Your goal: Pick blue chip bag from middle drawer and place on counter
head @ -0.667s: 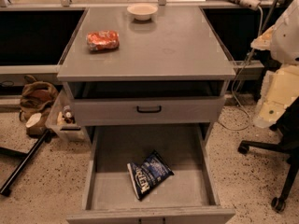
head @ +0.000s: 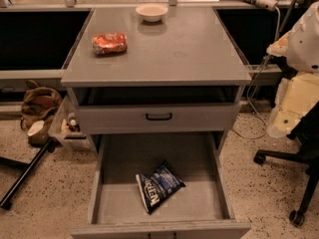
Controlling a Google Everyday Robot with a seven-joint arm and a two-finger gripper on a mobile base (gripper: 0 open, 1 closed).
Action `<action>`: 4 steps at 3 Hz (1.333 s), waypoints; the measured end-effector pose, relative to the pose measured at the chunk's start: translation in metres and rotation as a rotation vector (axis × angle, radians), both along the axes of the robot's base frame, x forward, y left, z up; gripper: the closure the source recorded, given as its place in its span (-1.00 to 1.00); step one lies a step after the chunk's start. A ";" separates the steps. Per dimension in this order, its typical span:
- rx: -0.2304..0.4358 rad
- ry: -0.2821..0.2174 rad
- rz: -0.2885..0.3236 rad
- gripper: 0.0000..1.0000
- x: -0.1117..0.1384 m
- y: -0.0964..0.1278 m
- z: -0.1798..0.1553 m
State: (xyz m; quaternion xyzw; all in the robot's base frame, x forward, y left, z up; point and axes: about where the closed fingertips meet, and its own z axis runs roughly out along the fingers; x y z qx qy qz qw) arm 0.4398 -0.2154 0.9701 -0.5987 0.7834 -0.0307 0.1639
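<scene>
Down at the 9 o'clock edge, a brown cloth bag [head: 39, 108] slumps on the speckled floor beside a small bin of clutter [head: 67, 127], both out of the working path. On the tabletop [head: 189, 54], an orange-red snack bag [head: 109, 43] sits toward 10 o'clock and a white bowl [head: 151, 12] at 12 o'clock. That leaves bare grey surface from the centre out to 3 o'clock, which looks like the natural landing spot. Below the tabletop, a grey drawer front with a black handle [head: 158, 116] is pushed in. Under it, the middle drawer [head: 124, 203] is pulled fully out toward 6 o'clock, so its flat floor is exposed from above. The blue chip bag [head: 159, 184] lies flat on that floor, near the centre and slightly toward 6 o'clock. It is skewed, one corner pointing to about 2 o'clock, and it touches neither side wall, so there seems to be room to come down on it. White lettering runs sideways along its 8 o'clock edge, but I cannot read a brand with confidence; the orange-red bag's print is also unreadable. At 3 o'clock, the cream-coloured gripper [head: 291, 108] hangs beside the cabinet, well apart from both drawer and bag. Whether it is wide or narrow I cannot tell, but it carries nothing visible. A black chair base [head: 299, 183] stands at 4 o'clock.
</scene>
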 end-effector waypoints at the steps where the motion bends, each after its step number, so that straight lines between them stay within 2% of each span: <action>1: 0.090 0.045 -0.052 -1.00 0.002 0.010 -0.043; 2: 0.218 0.129 -0.101 -1.00 -0.012 0.038 -0.108; 3: 0.333 0.248 -0.111 -1.00 -0.049 0.079 -0.175; 4: 0.333 0.247 -0.110 -1.00 -0.049 0.079 -0.175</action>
